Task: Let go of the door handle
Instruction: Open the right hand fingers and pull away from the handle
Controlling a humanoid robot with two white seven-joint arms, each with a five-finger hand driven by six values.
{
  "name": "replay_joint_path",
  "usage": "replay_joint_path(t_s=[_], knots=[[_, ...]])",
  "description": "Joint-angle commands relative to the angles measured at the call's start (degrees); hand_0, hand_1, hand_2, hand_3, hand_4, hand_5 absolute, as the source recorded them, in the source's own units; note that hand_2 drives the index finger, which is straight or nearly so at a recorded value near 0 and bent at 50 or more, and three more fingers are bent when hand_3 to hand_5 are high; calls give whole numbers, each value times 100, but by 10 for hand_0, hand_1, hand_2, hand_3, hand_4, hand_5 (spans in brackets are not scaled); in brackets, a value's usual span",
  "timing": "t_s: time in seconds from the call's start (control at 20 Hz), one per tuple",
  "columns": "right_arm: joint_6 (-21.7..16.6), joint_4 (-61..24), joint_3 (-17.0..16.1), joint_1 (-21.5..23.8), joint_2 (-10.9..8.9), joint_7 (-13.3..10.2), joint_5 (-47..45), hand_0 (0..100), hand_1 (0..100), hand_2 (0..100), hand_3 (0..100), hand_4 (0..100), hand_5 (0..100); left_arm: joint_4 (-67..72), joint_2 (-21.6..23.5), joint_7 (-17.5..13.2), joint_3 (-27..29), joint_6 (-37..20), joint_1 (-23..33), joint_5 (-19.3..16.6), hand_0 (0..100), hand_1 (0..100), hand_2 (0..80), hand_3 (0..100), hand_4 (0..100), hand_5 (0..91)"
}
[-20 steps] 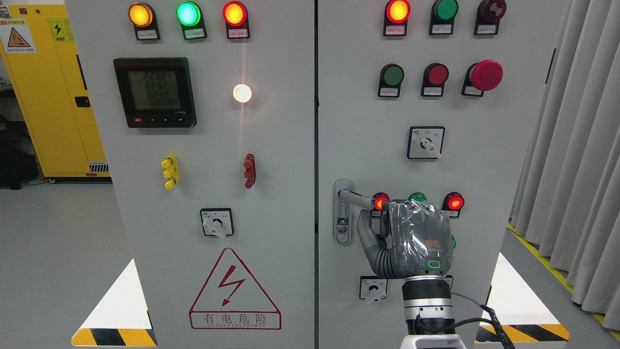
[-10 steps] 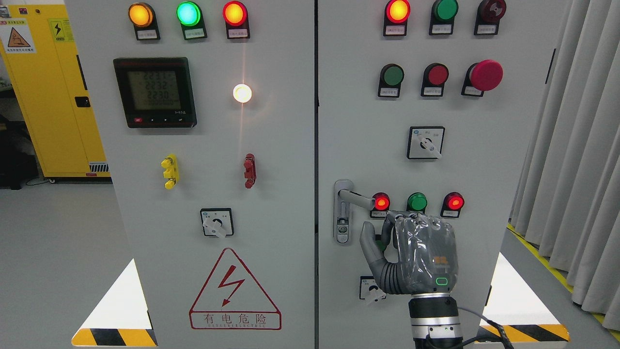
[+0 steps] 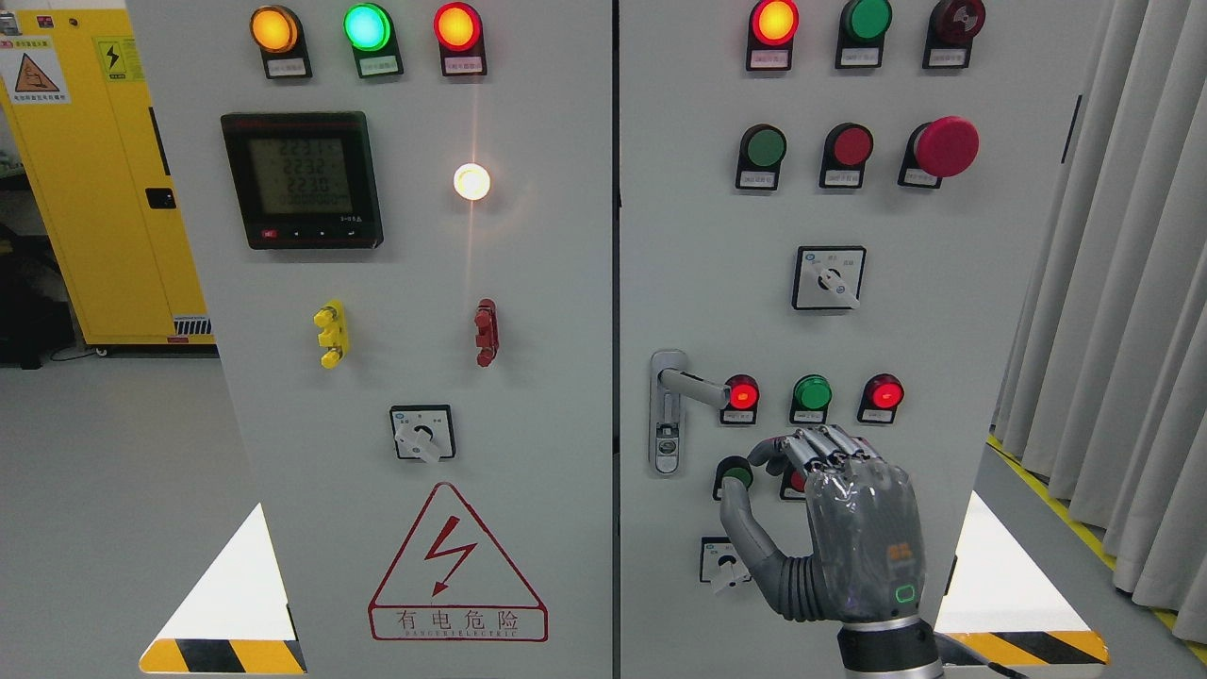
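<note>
The grey door handle [image 3: 693, 385] sticks out to the right from its lock plate [image 3: 668, 415] on the left edge of the right cabinet door [image 3: 679, 236]. My right hand [image 3: 762, 481] comes up from the bottom edge and hangs below and to the right of the handle, apart from it. Its fingers [image 3: 820, 445] are loosely bent, the thumb [image 3: 740, 514] is spread, and it holds nothing. The left arm is out of view.
Two lit red [image 3: 886, 391] lamps with an unlit green one between them sit right of the handle. A dark green button [image 3: 732, 471] and a rotary switch [image 3: 721, 561] lie close to the thumb. A grey curtain [image 3: 1113, 283] hangs at the right, a yellow cabinet [image 3: 85, 189] stands far left.
My right hand was wrapped on the handle's end a second ago. It has come off the handle and moved down and to the right, its fingers loosening.
</note>
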Motion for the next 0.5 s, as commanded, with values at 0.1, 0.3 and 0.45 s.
replay_joint_path(t_s=[0.1,0.3,0.45], knots=[[-231,-88,-606,188,-134,-10,-457,656,280,0,0,9,0,0,0,1,0,1,0,0,120,556,0,0,0,0],[-239,-88,-579,180,-134,-1,-607,683,240,0,0,0,0,0,0,1,0,1,0,0,120,556,0,0,0,0],[-240,-106,-535,171,-134,8,-607,685,232,0,0,0,0,0,0,1,0,1,0,0,120,556,0,0,0,0]])
